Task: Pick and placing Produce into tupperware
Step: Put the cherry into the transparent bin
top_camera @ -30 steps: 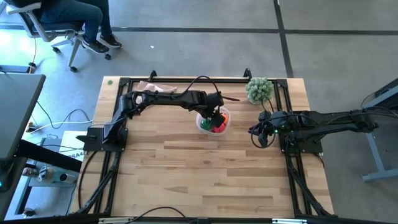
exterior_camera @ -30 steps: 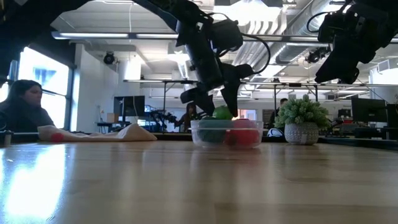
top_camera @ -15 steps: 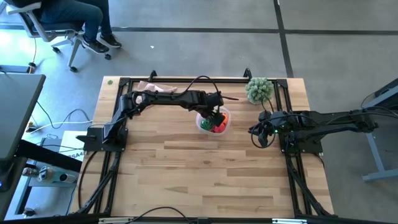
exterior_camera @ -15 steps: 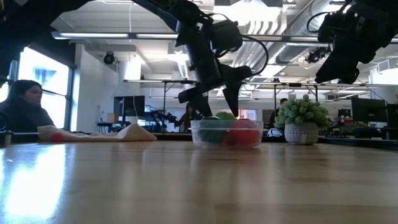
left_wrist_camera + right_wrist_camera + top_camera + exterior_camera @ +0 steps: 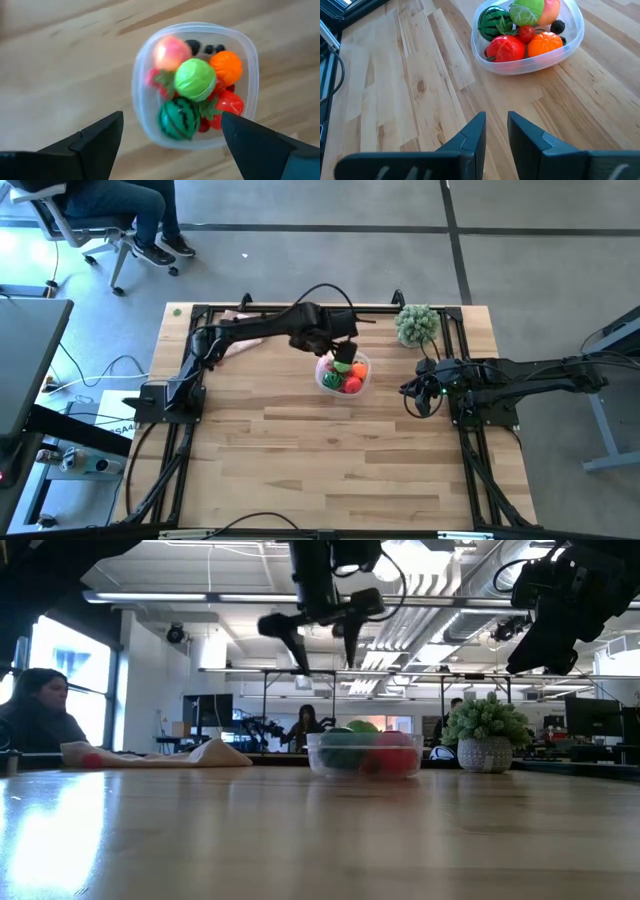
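The tupperware (image 5: 145, 75), a clear roundish tub, stands on the wooden table right of centre (image 5: 343, 373). In it lie the produce: a striped green ball (image 5: 177, 120), a light green ball (image 5: 195, 80), an orange ball (image 5: 226, 65), a pink piece (image 5: 170, 52), red pieces (image 5: 231, 106) and dark berries (image 5: 207, 48). My left gripper (image 5: 325, 648) hangs open well above the tub, pointing down, with nothing between its fingers. My right gripper (image 5: 496, 131) waits at the table's right side (image 5: 415, 393), its fingers a narrow gap apart and holding nothing.
A bushy pale-green plant in a pot (image 5: 417, 325) stands at the far right, close to the tub. A beige cloth (image 5: 200, 752) lies at the far left. Bare wood stretches in front of the tub. A person (image 5: 35, 715) sits beyond the table.
My left gripper stood low over the tub with the light green ball between its fingers. It has opened a little, leaving the ball lower among the other produce. Then it has gone up and a little sideways, clear of the tub, and rolled about its own axis.
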Robot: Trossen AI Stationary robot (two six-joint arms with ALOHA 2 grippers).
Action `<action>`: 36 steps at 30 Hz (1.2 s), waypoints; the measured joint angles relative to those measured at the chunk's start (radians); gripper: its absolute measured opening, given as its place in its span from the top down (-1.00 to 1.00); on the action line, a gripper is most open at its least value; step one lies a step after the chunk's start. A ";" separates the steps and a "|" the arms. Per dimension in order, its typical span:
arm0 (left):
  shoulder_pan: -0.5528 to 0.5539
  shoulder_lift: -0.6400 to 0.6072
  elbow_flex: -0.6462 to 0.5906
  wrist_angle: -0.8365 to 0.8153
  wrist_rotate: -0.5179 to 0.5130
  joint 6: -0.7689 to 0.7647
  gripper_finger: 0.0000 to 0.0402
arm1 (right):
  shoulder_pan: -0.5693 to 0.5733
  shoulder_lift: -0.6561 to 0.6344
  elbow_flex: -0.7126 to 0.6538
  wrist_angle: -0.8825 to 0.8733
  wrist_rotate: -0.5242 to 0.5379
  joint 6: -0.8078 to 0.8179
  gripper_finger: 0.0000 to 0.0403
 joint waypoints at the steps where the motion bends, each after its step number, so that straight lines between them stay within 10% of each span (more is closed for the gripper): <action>1: 0.000 0.000 0.024 -0.038 0.001 -0.051 -0.61 | 0.000 0.000 0.000 0.000 0.000 0.000 0.65; 13: 0.000 0.000 0.100 -0.255 0.209 -0.556 -0.54 | 0.000 0.000 0.000 0.000 0.000 0.000 0.65; 25: 0.020 -0.002 0.086 -0.254 0.163 -0.544 -0.54 | 0.000 0.000 0.000 0.000 0.000 0.000 0.65; 36: 0.176 -0.254 -0.298 -0.254 0.156 -0.429 -0.44 | 0.000 0.000 -0.001 -0.002 0.000 0.000 0.65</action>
